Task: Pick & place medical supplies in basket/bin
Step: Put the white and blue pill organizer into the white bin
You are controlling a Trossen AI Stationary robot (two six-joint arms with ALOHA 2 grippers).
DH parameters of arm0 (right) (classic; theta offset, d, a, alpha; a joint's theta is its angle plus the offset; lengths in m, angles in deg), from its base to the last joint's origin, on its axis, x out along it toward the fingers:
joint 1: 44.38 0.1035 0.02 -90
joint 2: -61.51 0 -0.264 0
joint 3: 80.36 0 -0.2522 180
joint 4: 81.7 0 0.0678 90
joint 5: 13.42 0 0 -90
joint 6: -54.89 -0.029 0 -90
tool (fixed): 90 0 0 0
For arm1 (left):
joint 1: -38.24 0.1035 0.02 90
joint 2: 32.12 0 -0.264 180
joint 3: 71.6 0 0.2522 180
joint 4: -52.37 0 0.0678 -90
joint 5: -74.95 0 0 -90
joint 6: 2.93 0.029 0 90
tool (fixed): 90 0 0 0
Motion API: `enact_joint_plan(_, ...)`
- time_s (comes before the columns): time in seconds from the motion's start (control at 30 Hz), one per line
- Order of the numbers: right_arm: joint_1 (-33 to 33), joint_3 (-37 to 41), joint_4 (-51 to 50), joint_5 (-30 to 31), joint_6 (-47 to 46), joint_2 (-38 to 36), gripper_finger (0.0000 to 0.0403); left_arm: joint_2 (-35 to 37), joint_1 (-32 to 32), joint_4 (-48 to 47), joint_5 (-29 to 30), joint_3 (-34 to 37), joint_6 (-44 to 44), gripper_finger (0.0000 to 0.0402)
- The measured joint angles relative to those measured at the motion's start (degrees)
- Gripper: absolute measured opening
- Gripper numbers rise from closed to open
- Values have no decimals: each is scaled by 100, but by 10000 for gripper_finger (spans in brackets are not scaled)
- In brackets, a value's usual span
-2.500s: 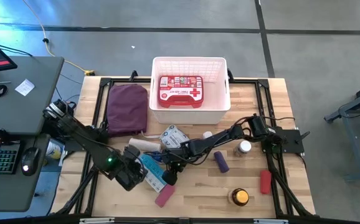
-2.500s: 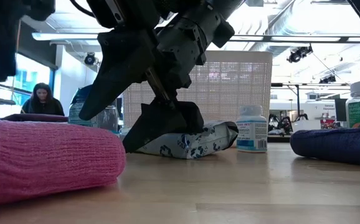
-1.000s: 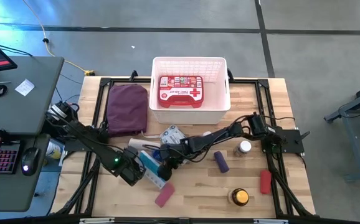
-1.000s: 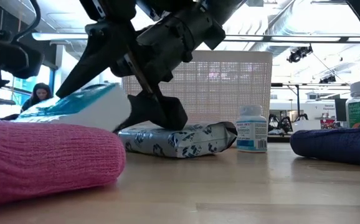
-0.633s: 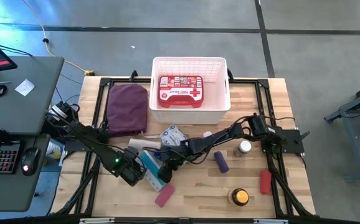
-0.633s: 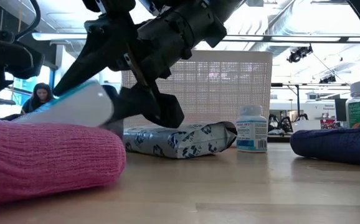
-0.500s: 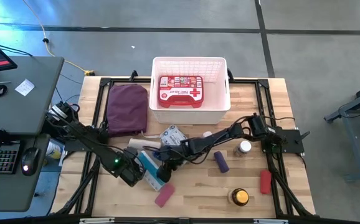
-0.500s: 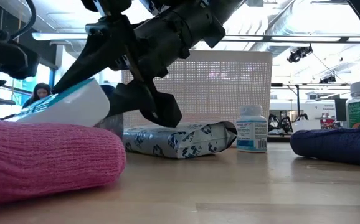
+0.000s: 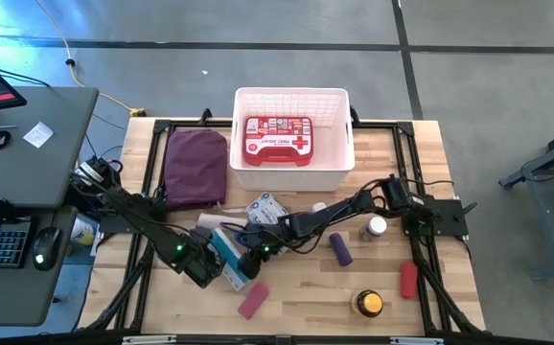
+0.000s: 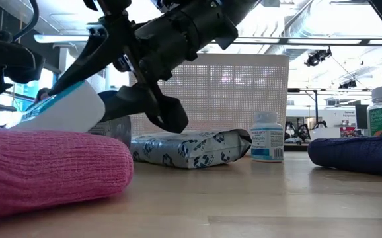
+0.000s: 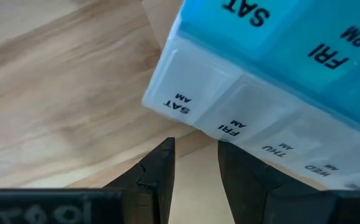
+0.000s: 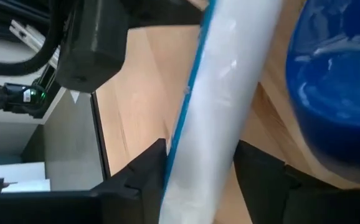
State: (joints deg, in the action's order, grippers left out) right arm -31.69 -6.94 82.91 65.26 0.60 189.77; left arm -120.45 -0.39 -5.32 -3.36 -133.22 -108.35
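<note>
The blue-white box [image 9: 227, 257], a day-marked pill case, stands tipped up on a long edge between my two grippers at the table's near left. My right gripper [image 9: 251, 261] reaches in from the right and is shut on it. My left gripper [image 9: 203, 265] points down just left of the box, its fingers [image 11: 161, 165] a narrow gap apart with bare wood between them. Whether they touch the box [image 11: 261, 62] I cannot tell. The white basket [image 9: 291, 93] at the far edge holds the red first-aid case [image 9: 278, 139]. My right gripper pinches the box's thin white edge [image 12: 220, 106] between its two fingers, one on each broad face. The fingers come slanting down from the table's right. The box [image 10: 65, 109] sits tilted in the hold; the pink roll hides its lower end in the low view.
The wipes packet [image 9: 265, 209] and a beige roll [image 9: 221, 222] lie just beyond the grippers. A pink roll [image 9: 252, 302] lies nearer. A purple roll [image 9: 341, 249], small bottle [image 9: 377, 228], amber jar [image 9: 369, 304] and red roll [image 9: 408, 278] lie to the right. A maroon pouch [image 9: 196, 168] lies left of the basket.
My right gripper has brought its fingers together on the blue-white box and tipped a little. The box has turned steeper onto its edge and shifted slightly toward my left gripper.
</note>
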Motion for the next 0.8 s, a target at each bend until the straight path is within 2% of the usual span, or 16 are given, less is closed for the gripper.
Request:
enact_joint_plan(0.1,-15,0,-18,36,-54,0,129,6,-6,17,-136,-1,14,161)
enact_joint_plan(0.23,-134,0,-49,-212,41,-11,126,110,-5,-15,-309,-5,49,161)
enact_joint_plan(0.4,-241,0,-512,-430,273,-307,120,532,-9,-469,-188,-334,350,161)
enact_joint_plan(0.63,-311,-16,-907,-528,601,-1045,66,1204,10,-1691,764,-1496,973,161)
enact_joint_plan(0.8,-326,-23,-1352,-410,814,-1452,10,1435,7,-2566,1502,-2323,1504,161)
